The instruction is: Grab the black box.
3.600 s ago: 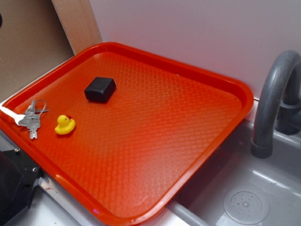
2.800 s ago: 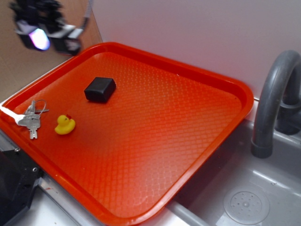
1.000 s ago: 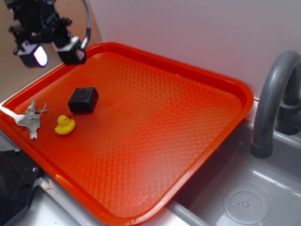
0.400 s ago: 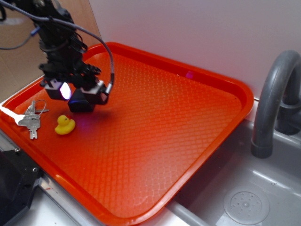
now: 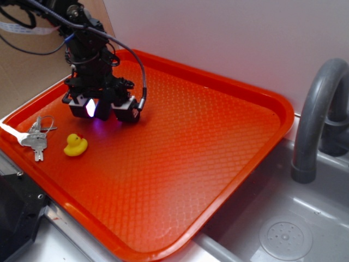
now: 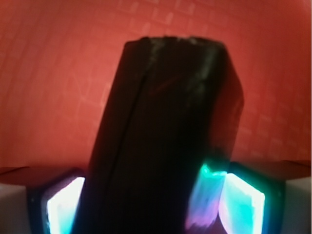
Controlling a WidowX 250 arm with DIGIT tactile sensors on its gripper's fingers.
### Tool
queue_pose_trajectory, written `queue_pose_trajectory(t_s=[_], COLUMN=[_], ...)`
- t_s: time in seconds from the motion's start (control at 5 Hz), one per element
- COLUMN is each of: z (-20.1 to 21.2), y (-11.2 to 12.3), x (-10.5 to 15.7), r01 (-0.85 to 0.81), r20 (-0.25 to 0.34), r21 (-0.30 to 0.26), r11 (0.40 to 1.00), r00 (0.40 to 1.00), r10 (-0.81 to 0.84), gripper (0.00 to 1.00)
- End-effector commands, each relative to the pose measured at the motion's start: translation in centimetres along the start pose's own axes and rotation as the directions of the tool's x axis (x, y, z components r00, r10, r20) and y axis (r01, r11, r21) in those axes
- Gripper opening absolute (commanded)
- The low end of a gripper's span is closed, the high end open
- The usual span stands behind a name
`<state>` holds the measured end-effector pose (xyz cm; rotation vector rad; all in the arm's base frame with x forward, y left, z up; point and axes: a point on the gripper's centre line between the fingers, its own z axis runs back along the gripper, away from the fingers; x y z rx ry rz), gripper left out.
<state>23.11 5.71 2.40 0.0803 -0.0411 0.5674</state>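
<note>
Gripper (image 5: 103, 111), upper left of frame, is clamped on the black box (image 6: 161, 141) between lit fingertips. Recommend lifting straight, slowly, clear of the red tray (image 5: 218, 164), since the box sits skewed.

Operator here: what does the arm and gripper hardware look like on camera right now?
The arm is black, blocky and jointed, with a thin grey cable looping down its side. The gripper is black with pale blocks on its sides. Its fingers glow white, cyan and violet in the wrist view.
</note>
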Motion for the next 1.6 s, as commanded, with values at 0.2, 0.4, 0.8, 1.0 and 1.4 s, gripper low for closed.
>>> queue_pose_trajectory(t_s=[0.2, 0.4, 0.8, 1.0, 1.4], z=[6.0, 9.3, 15.4, 17.3, 18.7], y=[4.5, 5.0, 4.6, 3.4, 3.2], x=[3.1, 3.3, 1.1, -0.5, -4.1], r01=[-0.101, -0.092, 0.069, 0.257, 0.312], r20=[0.049, 0.088, 0.162, 0.146, 0.115], r21=[-0.058, -0.106, -0.132, -0.163, -0.124], r11=[0.993, 0.990, 0.989, 0.953, 0.942], r00=[0.993, 0.991, 0.986, 0.961, 0.947], r10=[0.104, 0.101, -0.047, -0.234, -0.299], gripper=[0.00, 0.00, 0.00, 0.00, 0.00])
